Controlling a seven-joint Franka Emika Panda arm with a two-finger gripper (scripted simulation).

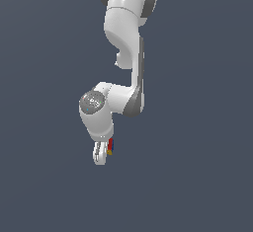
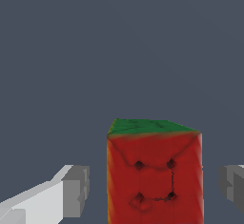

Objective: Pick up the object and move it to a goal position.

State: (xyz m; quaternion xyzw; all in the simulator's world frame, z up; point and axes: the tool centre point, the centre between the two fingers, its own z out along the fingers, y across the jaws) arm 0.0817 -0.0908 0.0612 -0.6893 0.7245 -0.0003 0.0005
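- The cube (image 2: 155, 173) sits between the two grey fingertip pads (image 2: 76, 191) in the wrist view, red gridded face toward the camera, a green face above it.
- There's a visible gap on both sides between the cube and the pads, so the pincer (image 1: 103, 152) looks spread apart and not pressing on it there.
- In the exterior view the cube (image 1: 110, 146) is just a tiny red, yellow and blue speck right against the pincer's side, toward the exterior view's right.
- White arm (image 1: 129, 53) hangs down from the top edge.
- Backdrop is flat dark grey-blue everywhere; no surface edge can be made out, just open room all around.
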